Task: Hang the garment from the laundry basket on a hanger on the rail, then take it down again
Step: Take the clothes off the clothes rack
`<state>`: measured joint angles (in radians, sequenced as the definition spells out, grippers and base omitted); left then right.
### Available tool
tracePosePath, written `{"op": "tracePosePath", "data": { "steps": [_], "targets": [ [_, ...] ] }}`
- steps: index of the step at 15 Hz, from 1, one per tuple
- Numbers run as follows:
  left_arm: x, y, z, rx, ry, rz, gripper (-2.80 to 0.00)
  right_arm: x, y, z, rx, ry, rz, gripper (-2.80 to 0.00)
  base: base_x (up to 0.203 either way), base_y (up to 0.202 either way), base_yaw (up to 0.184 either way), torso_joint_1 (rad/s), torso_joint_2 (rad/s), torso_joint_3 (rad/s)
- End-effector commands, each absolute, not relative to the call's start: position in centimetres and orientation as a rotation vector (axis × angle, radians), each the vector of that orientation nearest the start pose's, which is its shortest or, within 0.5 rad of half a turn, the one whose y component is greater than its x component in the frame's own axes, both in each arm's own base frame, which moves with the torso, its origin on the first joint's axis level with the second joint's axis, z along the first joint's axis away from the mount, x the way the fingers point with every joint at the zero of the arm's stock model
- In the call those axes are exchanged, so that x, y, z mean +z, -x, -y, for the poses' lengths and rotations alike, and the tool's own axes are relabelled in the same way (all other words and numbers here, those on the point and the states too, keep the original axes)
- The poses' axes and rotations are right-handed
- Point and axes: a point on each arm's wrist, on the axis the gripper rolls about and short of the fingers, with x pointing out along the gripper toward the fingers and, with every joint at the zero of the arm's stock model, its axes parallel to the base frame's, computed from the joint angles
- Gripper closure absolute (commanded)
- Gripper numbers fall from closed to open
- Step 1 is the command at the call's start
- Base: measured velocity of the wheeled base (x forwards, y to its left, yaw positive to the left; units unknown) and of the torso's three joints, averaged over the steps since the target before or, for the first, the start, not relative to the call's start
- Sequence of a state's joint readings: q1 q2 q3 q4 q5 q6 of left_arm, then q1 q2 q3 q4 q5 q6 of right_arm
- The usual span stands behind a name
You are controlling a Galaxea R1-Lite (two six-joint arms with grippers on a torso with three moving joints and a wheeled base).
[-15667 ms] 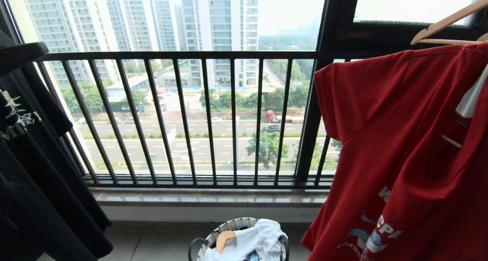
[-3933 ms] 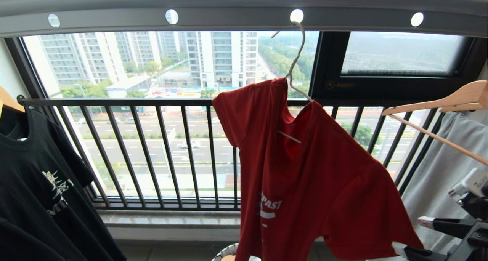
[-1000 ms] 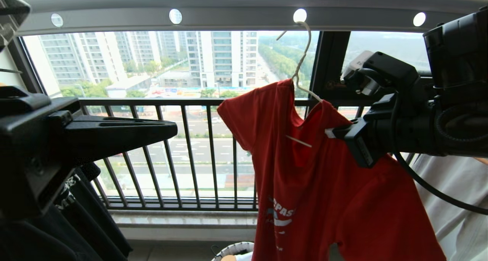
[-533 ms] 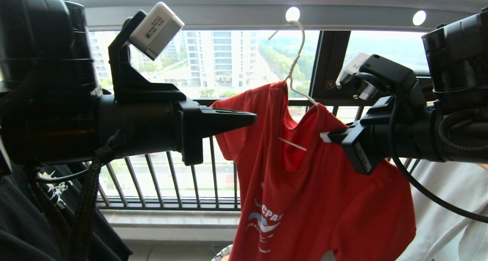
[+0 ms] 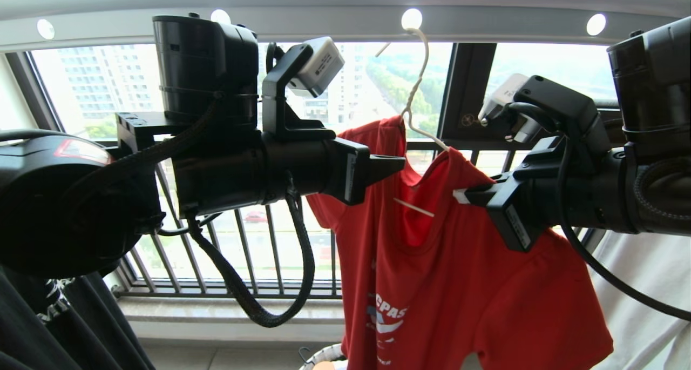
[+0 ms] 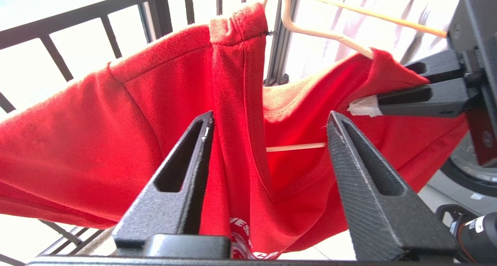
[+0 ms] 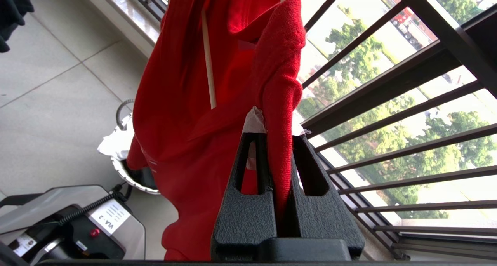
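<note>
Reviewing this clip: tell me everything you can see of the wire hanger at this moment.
The hanger is thin cream-white wire with a twisted neck. Its hook sits in a round hole of the grey rail, and it hangs tilted. The red T-shirt is draped over it unevenly, bunched up at the neck, with one sloping arm and part of the straight bottom bar showing through the collar. The right tool is shut on the shirt's shoulder over the lower arm; the left tool, open, straddles the collar fold without gripping.

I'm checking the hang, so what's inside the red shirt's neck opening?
Inside the red shirt's collar the hanger's pale crossbar shows. One of its shoulder arms is covered by cloth, so its seating can't be seen.
</note>
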<state>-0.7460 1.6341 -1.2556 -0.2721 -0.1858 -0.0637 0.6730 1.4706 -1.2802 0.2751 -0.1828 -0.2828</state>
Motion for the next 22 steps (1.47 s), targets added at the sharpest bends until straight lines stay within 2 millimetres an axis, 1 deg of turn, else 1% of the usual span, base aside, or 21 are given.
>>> {"op": "tracePosePath", "data": {
  "steps": [1,3,5,7,8,12,15,22],
  "targets": [
    [28.9,-23.1,22.0,-0.900,0.016,-0.141,-2.80,29.5,-19.3,-14.9,0.541,0.468,-0.354,0.00,0.000,0.000,0.000,0.000,0.00,0.000],
    [29.2,-23.4,22.2,-0.878,0.016,-0.129,-2.80,29.5,-19.0,-14.8,0.544,0.468,-0.351,0.00,0.000,0.000,0.000,0.000,0.00,0.000],
    [29.0,-23.6,22.4,-0.873,0.013,-0.134,-2.80,29.6,-18.7,-14.8,0.554,0.468,-0.346,0.00,0.000,0.000,0.000,0.000,0.00,0.000],
    [29.2,-23.6,22.3,-0.872,0.012,-0.125,-2.80,29.8,-18.4,-14.8,0.558,0.467,-0.336,0.00,0.000,0.000,0.000,0.000,0.00,0.000],
    [29.2,-23.6,22.4,-0.872,0.013,-0.124,0.00,29.9,-18.3,-14.7,0.559,0.467,-0.331,0.00,0.000,0.000,0.000,0.000,0.00,0.000],
    [29.4,-23.6,22.4,-0.872,0.016,-0.119,0.00,30.1,-17.9,-14.4,0.557,0.465,-0.326,0.00,0.000,0.000,0.000,0.000,0.00,0.000],
    [29.7,-23.4,22.1,-0.871,0.020,-0.108,0.00,30.0,-17.2,-14.1,0.570,0.484,-0.363,0.00,0.000,0.000,0.000,0.000,0.00,0.000],
    [31.1,-22.3,20.8,-0.818,0.043,-0.070,0.00,30.0,-17.3,-14.2,0.563,0.486,-0.363,0.00,0.000,0.000,0.000,0.000,0.00,0.000]
  ]
}}
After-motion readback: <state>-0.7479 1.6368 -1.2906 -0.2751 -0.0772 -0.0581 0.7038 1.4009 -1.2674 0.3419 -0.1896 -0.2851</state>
